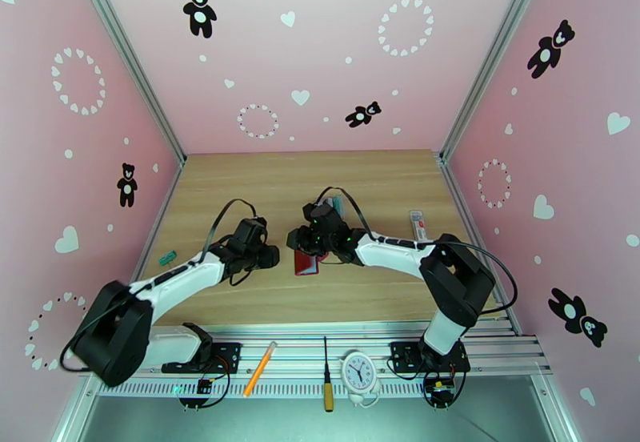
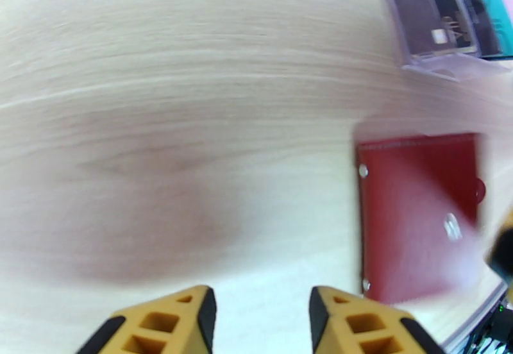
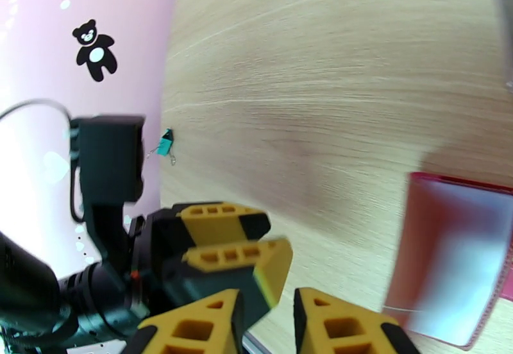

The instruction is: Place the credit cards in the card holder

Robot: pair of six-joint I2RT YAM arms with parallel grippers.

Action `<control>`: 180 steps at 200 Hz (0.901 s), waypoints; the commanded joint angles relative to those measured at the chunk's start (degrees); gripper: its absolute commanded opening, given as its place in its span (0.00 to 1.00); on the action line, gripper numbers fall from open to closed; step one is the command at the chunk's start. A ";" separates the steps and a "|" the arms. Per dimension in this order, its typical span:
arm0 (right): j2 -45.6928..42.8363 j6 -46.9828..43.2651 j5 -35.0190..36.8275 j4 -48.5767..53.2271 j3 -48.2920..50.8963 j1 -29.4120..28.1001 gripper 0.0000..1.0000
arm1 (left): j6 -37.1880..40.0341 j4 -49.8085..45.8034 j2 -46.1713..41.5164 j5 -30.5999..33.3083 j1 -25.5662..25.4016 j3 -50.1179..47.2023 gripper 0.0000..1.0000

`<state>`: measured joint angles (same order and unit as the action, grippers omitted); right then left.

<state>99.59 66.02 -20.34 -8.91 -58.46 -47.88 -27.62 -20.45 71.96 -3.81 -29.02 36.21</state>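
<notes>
Our left claw [image 2: 263, 304] hangs spread and empty over the bare table [image 2: 160, 124]. Our right claw [image 3: 266, 307] shows a narrow gap with nothing we can make out in it. Between the two the holder [image 2: 417, 220] lies flat, blurred, its long axis running roughly near to far in the top view, its far end under the right claw. Beyond it the cards [image 2: 449, 15] stand on edge in a clear stand [image 2: 436, 63], cropped by the frame.
</notes>
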 commanded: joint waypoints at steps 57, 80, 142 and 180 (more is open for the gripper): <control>-0.24 -5.81 4.20 13.15 -4.05 1.26 0.35 | -1.29 0.78 -5.62 -4.92 -0.32 -3.77 0.57; 0.00 -8.66 4.18 17.53 -2.96 4.00 0.43 | -1.14 3.05 -5.00 -5.02 -2.86 -3.71 0.58; 3.69 -12.48 3.40 19.90 -1.28 5.96 0.55 | -0.95 4.99 2.68 1.31 -11.75 -0.93 0.60; 4.26 -13.47 4.41 20.59 -0.66 6.28 0.59 | -0.71 5.51 8.00 6.63 -17.16 1.24 0.61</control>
<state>102.63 54.17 -17.12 9.50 -60.05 -41.65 -28.53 -15.81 77.52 -2.20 -43.38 34.81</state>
